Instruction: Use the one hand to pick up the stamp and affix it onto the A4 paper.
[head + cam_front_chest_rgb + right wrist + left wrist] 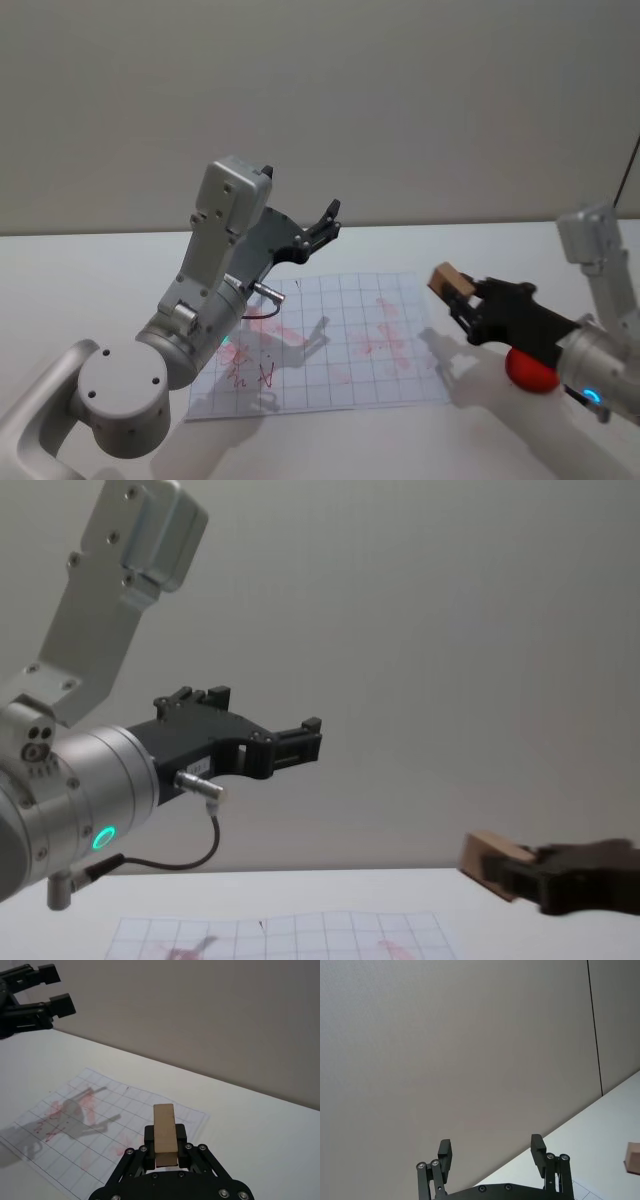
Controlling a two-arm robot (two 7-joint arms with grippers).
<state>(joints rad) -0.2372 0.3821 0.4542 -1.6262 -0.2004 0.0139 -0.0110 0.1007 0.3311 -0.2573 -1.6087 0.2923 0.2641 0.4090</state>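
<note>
My right gripper (456,296) is shut on the stamp (447,279), a light-brown wooden block, and holds it in the air just past the right edge of the A4 paper (330,345). The right wrist view shows the stamp (165,1132) clamped upright between the black jaws, with the gridded A4 paper (100,1130) and its reddish marks below. In the chest view the stamp (492,861) sticks out of the right gripper (520,872) above the sheet (300,935). My left gripper (325,226) hangs open and empty, raised above the paper's far left part, also visible as the left gripper (492,1152).
A red rounded object (530,371) sits on the white table (100,280) under my right arm, right of the paper. The left arm's big silver elbow (125,390) stands at the front left. A plain wall rises behind the table.
</note>
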